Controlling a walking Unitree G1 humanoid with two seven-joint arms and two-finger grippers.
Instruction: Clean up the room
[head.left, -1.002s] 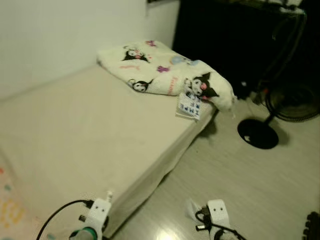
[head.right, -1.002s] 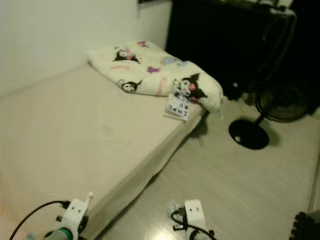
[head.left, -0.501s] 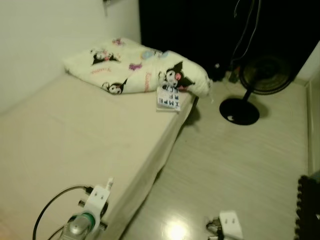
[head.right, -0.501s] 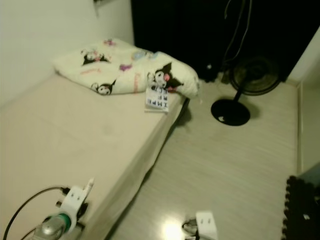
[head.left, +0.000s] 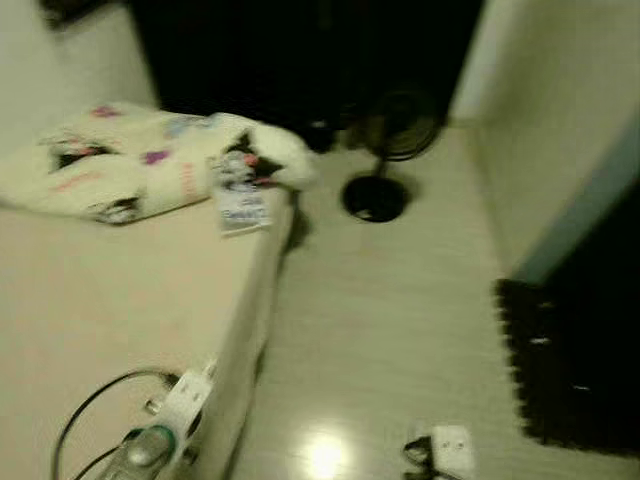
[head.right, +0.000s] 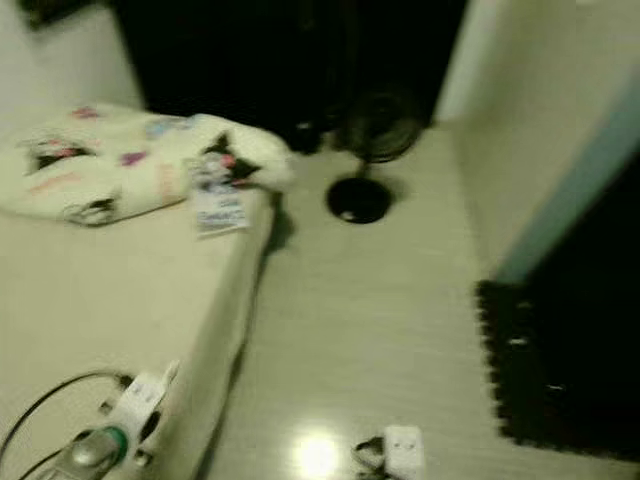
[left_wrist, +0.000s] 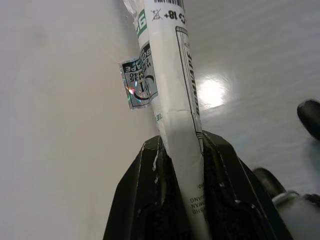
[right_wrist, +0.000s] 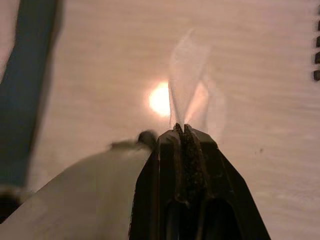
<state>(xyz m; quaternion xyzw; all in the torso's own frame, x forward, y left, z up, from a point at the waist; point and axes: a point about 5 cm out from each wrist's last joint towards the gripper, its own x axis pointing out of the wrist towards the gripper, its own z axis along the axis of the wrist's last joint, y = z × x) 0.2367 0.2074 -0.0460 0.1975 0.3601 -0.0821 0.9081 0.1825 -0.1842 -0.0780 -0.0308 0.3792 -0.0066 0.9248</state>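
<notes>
In the left wrist view my left gripper (left_wrist: 180, 145) is shut on a long white printed packet (left_wrist: 170, 60) with a green stripe and a small label, held over the pale bed edge and the floor. Over the wooden floor, my right gripper (right_wrist: 182, 131) is shut on a thin clear plastic wrapper (right_wrist: 189, 90) that sticks out past the fingertips. In the eye views the left wrist (head.left: 165, 432) hangs low over the bed corner. The right wrist (head.left: 450, 450) is above the floor.
A beige bed (head.left: 100, 320) runs along the left, with a folded cartoon-print blanket (head.left: 130, 160) and a printed booklet (head.left: 242, 205) at its edge. A black standing fan (head.left: 375, 195) is on the floor beyond. A black foam mat (head.left: 570, 370) lies at the right by a wall.
The view has swung to the right: bed, blanket and fan shifted left, and the black mat and right wall came into view. Both grippers keep their hold.
</notes>
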